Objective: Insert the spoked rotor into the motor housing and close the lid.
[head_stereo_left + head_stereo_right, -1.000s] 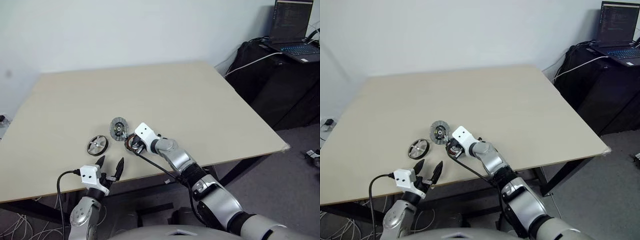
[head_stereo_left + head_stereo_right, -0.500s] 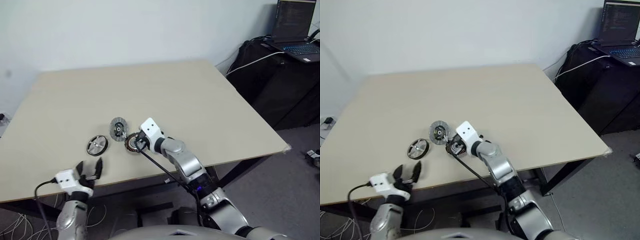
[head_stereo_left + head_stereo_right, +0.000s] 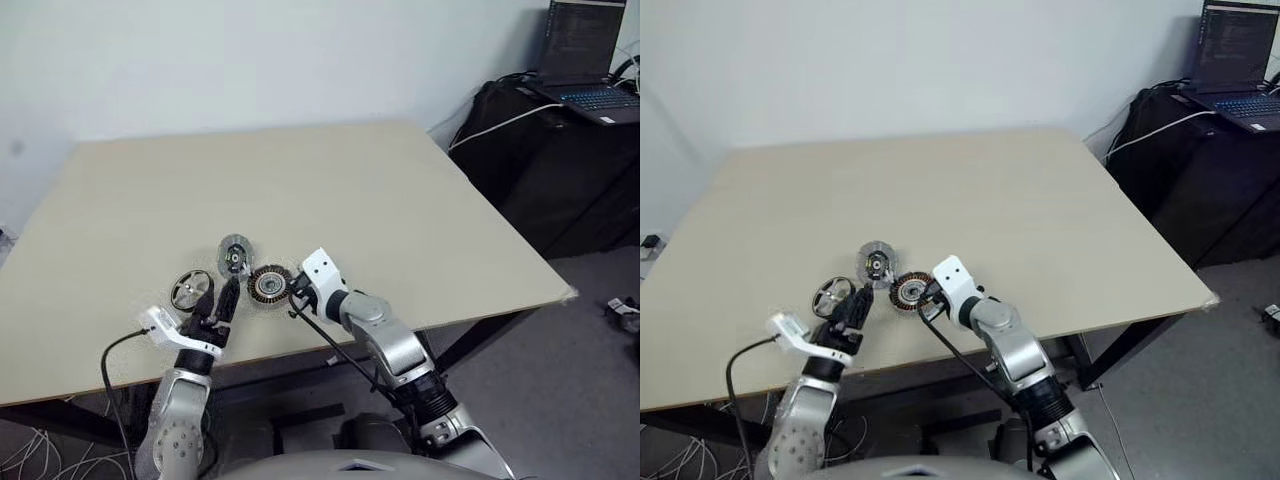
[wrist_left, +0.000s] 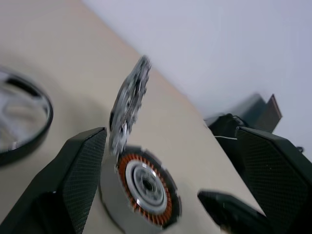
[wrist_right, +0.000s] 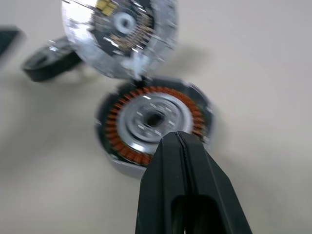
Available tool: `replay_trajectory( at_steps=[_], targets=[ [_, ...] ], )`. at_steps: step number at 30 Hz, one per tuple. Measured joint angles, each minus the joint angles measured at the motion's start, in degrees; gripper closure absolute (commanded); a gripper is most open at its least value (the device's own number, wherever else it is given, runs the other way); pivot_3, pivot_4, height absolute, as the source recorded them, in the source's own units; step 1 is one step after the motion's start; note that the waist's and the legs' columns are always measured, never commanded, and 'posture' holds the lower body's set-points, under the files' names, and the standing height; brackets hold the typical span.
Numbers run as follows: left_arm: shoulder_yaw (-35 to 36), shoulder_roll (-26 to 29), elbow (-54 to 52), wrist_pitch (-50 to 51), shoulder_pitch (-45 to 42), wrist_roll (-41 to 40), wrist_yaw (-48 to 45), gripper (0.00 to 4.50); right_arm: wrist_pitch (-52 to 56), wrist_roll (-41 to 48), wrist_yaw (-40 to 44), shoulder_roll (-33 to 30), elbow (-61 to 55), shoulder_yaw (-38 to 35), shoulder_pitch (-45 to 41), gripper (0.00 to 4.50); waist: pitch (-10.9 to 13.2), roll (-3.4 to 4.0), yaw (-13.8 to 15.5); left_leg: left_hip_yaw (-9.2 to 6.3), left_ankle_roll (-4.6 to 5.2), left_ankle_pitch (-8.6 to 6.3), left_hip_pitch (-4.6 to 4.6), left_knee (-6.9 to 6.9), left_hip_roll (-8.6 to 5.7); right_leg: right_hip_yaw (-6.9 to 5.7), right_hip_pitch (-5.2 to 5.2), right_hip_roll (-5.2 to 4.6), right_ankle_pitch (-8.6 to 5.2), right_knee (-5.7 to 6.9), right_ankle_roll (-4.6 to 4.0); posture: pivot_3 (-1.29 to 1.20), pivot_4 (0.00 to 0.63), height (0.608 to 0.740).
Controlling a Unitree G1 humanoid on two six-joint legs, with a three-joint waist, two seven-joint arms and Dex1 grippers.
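left pincer (image 3: 222, 300) released, just beside motor housing (image 3: 268, 284) | right pincer (image 5: 179, 141) clenched empty at housing's rim | worktop (image 3: 350, 190) | lid (image 3: 235, 255) tilted, touching housing | spoked rotor (image 3: 191, 290) beside housing, uninserted | advice: approach rotor squarely, grip rim

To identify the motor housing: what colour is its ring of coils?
Copper-orange, around a silver centre; the motor housing shows best in the right wrist view.

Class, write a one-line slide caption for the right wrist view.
Shut right gripper poised over the copper-wound motor housing, the lid just beyond.
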Motion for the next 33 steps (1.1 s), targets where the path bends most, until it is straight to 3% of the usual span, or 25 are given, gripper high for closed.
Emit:
replay_trajectory(
  at_steps=[6, 17, 23, 33],
  targets=[
    [0.64, -0.76, -3.06, 3.58, -0.1, -3.78, 2.89, 0.0, 0.01, 0.4, -0.54, 0.45, 0.0, 0.14, 0.0, 4.49, 0.02, -0.04, 0.27, -0.03, -0.09, 0.01, -0.01, 0.01, 0.11, 0.03, 0.01, 0.16, -0.05, -0.02, -0.08, 0.0, 0.0, 0.74],
    [-0.96, -2.09, -5.96, 12.27, 1.81, -20.83, 9.34, 0.0, 0.04, 1.37, -1.04, 0.46, 0.0, 0.71, 0.11, 4.49, 0.04, -0.07, 0.22, -0.03, -0.11, 0.02, 0.0, 0.02, 0.16, 0.09, 0.01, 0.26, -0.05, -0.02, -0.09, 0.0, 0.0, 0.74],
    [1.4, -2.42, -4.48, 10.68, 2.59, -29.42, 14.91, 0.0, 0.05, 1.67, -1.19, 0.29, 0.0, 0.7, 0.27, 4.49, 0.05, -0.08, 0.25, -0.04, -0.15, 0.03, 0.01, 0.02, 0.19, 0.09, 0.01, 0.27, -0.06, -0.02, -0.1, 0.0, 0.0, 0.74],
    [3.09, -2.61, -0.43, 2.18, 2.93, -32.85, 19.36, 0.0, 0.21, 1.91, -1.72, 0.06, -0.01, 0.68, 0.46, 4.49, 0.06, -0.11, 0.37, -0.02, -0.19, 0.03, 0.01, 0.02, 0.18, 0.09, 0.01, 0.28, -0.06, -0.02, -0.11, 0.0, 0.0, 0.74]
  ],
)
